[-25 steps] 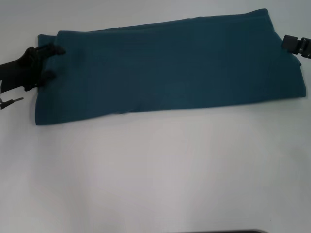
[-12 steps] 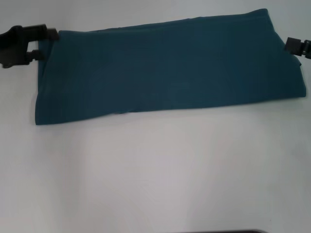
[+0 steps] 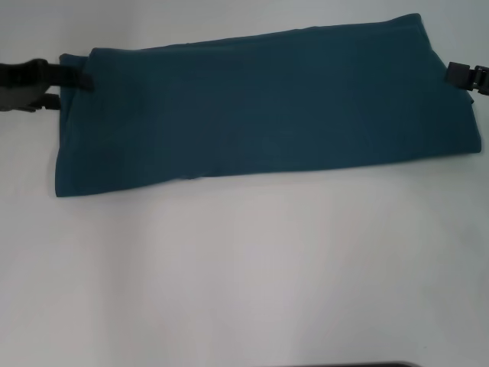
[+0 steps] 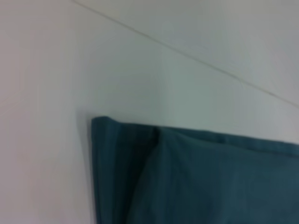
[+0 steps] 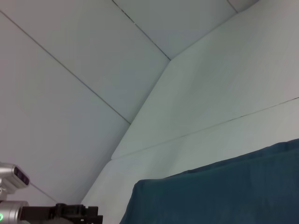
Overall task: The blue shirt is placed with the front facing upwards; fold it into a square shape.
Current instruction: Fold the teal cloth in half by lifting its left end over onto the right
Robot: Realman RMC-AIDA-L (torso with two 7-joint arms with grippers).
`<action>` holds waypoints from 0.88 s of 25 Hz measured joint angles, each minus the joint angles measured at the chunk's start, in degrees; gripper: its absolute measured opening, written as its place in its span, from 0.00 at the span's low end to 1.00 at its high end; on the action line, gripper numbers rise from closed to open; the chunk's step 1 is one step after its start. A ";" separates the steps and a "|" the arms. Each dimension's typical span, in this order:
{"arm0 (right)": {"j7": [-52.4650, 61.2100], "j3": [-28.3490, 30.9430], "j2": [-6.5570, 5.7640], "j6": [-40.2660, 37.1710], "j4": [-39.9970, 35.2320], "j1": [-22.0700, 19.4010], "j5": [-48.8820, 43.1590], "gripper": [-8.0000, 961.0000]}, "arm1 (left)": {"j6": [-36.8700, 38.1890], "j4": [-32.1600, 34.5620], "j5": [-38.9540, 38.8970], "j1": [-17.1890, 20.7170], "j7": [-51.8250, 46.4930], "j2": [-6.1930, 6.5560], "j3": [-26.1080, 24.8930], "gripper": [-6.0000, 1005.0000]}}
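Note:
The blue shirt (image 3: 267, 103) lies on the white table as a long folded band running left to right, plain side up, with no letters or collar showing. My left gripper (image 3: 72, 90) is at the band's far left end. It is open, its upper finger (image 3: 80, 76) lying over the shirt's far left corner and its lower finger just off the cloth edge. The left wrist view shows that layered corner of the shirt (image 4: 140, 154). Only a black piece of my right gripper (image 3: 461, 73) shows, at the shirt's right end.
White table (image 3: 244, 275) stretches wide in front of the shirt. In the right wrist view the far edge of the shirt (image 5: 224, 191) shows, with white wall panels behind and the left gripper (image 5: 70, 213) far off.
The left gripper drew back off the shirt's left end, rose toward the far side, then came back down to the far left corner. The right gripper barely moved. The shirt lies unchanged.

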 joint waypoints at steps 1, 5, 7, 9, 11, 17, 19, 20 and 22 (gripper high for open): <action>0.00 -0.01 -0.09 -0.03 0.00 0.02 0.00 0.94 | 0.12 0.08 0.66 -0.24 0.15 -0.03 0.22 0.82; 0.03 -0.03 -0.22 -0.15 -0.02 0.09 0.00 0.94 | -0.06 -0.56 4.42 -1.12 0.47 -0.28 1.08 0.82; 0.04 -0.02 -0.15 -0.17 -0.03 0.09 0.00 0.94 | -0.45 -0.53 5.85 -1.52 -0.13 -0.41 0.89 0.82; 0.05 -0.03 0.00 -0.18 -0.03 0.09 0.01 0.94 | -1.12 -0.24 7.12 -1.79 -1.76 -0.62 0.60 0.82; 0.06 -0.03 0.12 -0.19 -0.04 -0.04 0.01 0.94 | -1.84 -0.09 7.99 -1.89 -3.98 -0.97 0.55 0.82; 0.06 -0.03 0.23 -0.30 -0.04 -0.37 0.01 0.94 | -3.29 0.07 8.70 -1.82 -13.12 -1.36 0.40 0.82; 0.06 -0.04 0.27 -0.35 -0.04 -0.43 0.01 0.94 | -4.00 0.11 8.91 -1.74 -14.57 -1.61 0.40 0.82; 0.06 -0.03 0.28 -0.37 -0.04 -0.46 0.01 0.94 | -4.45 0.15 8.99 -1.69 -14.89 -1.77 0.42 0.82; 0.06 -0.03 0.29 -0.43 -0.04 -0.51 0.01 0.94 | -5.28 0.36 9.03 -1.67 -14.98 -1.98 0.65 0.82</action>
